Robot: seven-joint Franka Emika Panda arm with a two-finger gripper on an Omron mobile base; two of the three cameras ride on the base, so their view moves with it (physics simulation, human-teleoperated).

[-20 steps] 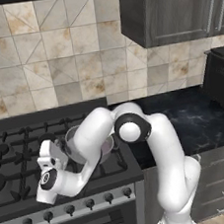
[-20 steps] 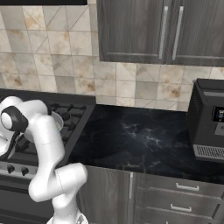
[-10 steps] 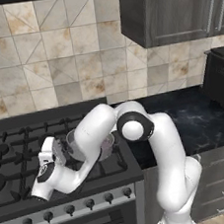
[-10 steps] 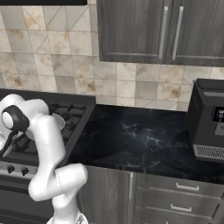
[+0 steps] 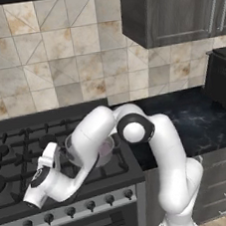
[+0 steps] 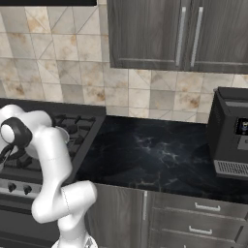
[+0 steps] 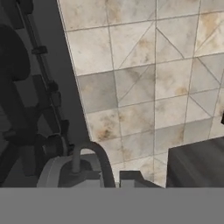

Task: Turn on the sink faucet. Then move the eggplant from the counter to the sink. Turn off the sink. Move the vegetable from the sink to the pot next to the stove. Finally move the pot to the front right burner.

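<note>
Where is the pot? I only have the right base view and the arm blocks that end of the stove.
Observer: The left base view has it. The pot sits on the right side of the stove.
Operator: Anything in it?
Observer: Yes, the pale purple eggplant lies inside.
Operator: Gripper state?
Observer: In the hand view, the gripper is closed right at the pot's looped handle, so it appears to be gripping it.
</note>
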